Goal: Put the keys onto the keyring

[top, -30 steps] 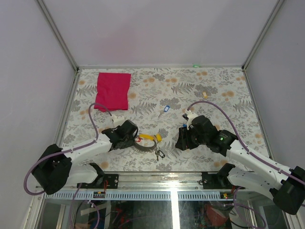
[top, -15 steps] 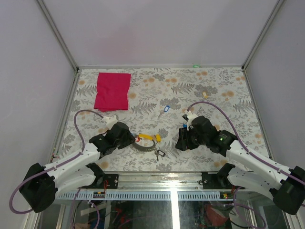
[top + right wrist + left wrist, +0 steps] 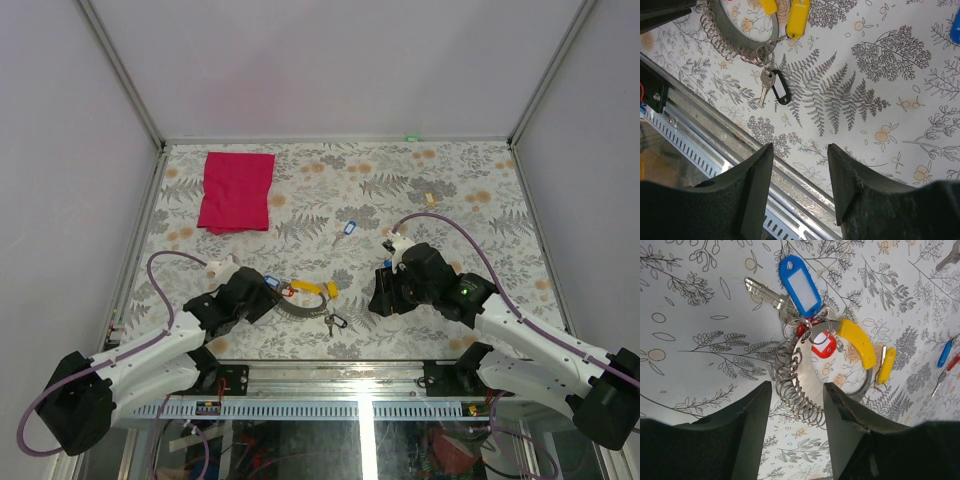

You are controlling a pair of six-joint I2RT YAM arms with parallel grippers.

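At lower left of the top view, the left tool [image 3: 262, 288] hovers with its fingers apart and empty, just beside the keyring [image 3: 298, 308]. The keyring lies on the worktop [image 3: 450, 190] at bottom centre, with blue-, red- and yellow-tagged keys [image 3: 799, 285] clustered at it. Right of centre, the right tool [image 3: 800, 150] also stands apart, holding nothing.
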